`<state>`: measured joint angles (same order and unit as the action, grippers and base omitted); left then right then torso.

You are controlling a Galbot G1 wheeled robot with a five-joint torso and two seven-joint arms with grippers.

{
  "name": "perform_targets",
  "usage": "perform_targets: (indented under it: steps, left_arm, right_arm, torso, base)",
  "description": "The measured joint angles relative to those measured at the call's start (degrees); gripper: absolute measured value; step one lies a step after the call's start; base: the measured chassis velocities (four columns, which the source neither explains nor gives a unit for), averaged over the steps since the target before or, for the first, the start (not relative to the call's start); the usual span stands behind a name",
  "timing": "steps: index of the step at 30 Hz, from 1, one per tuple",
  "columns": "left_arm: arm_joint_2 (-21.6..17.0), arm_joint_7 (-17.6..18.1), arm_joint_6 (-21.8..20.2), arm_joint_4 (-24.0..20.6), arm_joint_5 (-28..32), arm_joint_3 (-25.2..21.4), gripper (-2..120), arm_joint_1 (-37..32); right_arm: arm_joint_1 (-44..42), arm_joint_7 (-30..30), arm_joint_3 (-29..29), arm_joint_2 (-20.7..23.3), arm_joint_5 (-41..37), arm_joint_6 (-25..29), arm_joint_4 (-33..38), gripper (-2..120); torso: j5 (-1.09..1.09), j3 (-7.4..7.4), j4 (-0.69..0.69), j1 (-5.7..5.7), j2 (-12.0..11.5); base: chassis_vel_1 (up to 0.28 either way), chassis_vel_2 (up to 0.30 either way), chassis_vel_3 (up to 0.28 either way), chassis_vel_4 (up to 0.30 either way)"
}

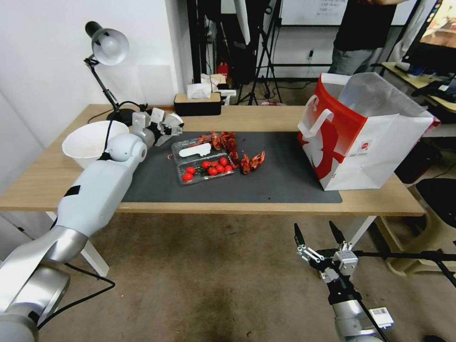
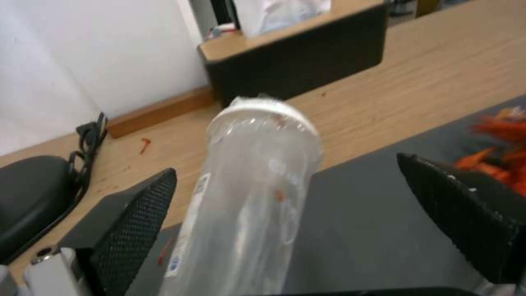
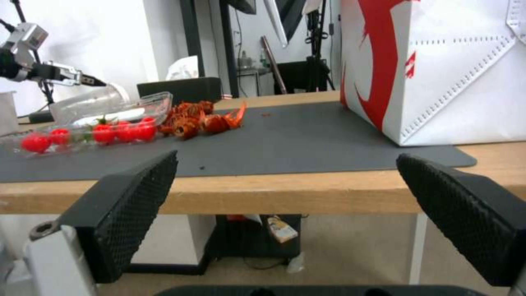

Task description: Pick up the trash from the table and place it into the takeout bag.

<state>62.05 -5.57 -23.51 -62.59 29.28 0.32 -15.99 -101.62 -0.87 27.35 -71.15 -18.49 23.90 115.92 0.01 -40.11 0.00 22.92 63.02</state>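
We judge the task barely begun: our left end effector (image 2: 285, 193), fingers spread around a clear plastic cup (image 2: 246, 205) on the counter (image 1: 266, 116), has not clamped, the takeout bag (image 1: 365, 133) waits right, and our right end effector (image 1: 318, 237) hangs open below.

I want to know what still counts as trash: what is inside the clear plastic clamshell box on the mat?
The clear clamshell box holds red cherry tomatoes in its near half. Something white lies in the far half. What lies under the tomatoes is hidden.
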Motion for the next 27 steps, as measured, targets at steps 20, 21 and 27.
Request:
perform_targets:
  steps: [20, 21, 27]
  left_arm:
    - [1.25, -2.17, -11.51, 7.27, -2.23, 0.0, 100, 5.06]
    - [1.26, -2.17, -11.97, 7.71, -1.65, -0.12, 100, 5.07]
    - [1.24, -2.01, -13.05, 8.53, -0.15, -0.3, 100, 5.01]
  right_arm:
    - [0.31, 0.03, -0.24, 0.61, -0.36, 0.4, -1.3, 100]
    - [0.34, 0.04, -0.26, 0.66, -0.38, 0.41, -1.37, 100]
    - [0.44, 0.04, -0.33, 0.72, -0.41, 0.41, -1.59, 100]
  torso:
    - [-0.02, 0.0, 0.0, -0.01, 0.0]
    - [-0.01, 0.0, 0.0, -0.01, 0.0]
    - [-0.01, 0.0, 0.0, 0.0, 0.0]
  base:
    - [0.0, 0.0, 0.0, 0.0]
    - [0.0, 0.0, 0.0, 0.0]
    - [0.0, 0.0, 0.0, 0.0]
